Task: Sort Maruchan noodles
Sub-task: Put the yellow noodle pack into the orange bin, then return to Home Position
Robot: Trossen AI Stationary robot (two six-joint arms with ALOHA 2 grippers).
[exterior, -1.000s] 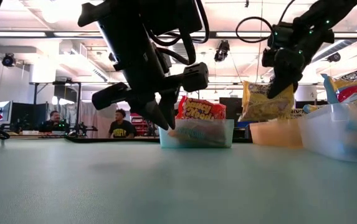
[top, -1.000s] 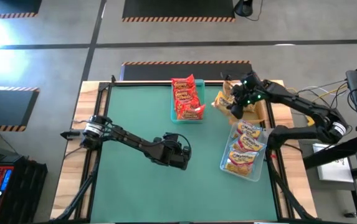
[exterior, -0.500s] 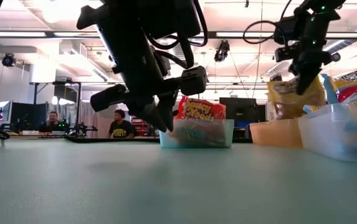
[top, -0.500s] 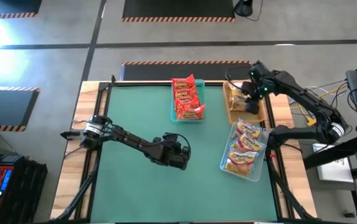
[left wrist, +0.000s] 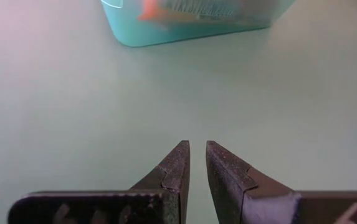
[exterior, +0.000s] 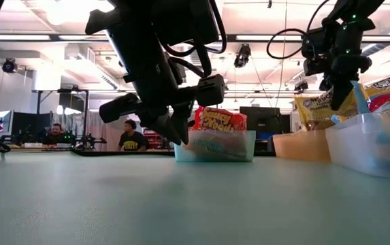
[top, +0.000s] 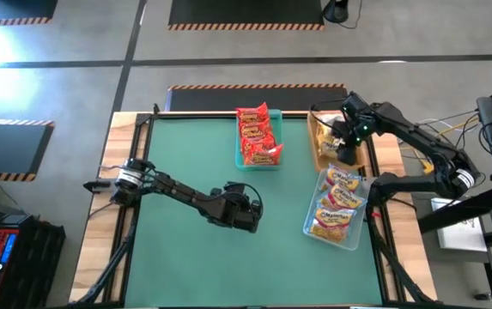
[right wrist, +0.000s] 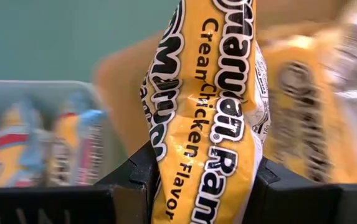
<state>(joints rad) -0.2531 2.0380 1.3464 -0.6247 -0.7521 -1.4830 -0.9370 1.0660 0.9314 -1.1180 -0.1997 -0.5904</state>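
Left gripper idling mid-table, fingers together, empty; teal tray of red packets lying ahead of it. Right gripper clamping a yellow-orange packet upright, hanging over the tan tray; clear tray just beside. Placing step; next likely lowering in, then releasing.

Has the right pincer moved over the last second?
Yes. The right pincer, shut on a yellow packet, went from beside the tan tray toward the red packets to above it.
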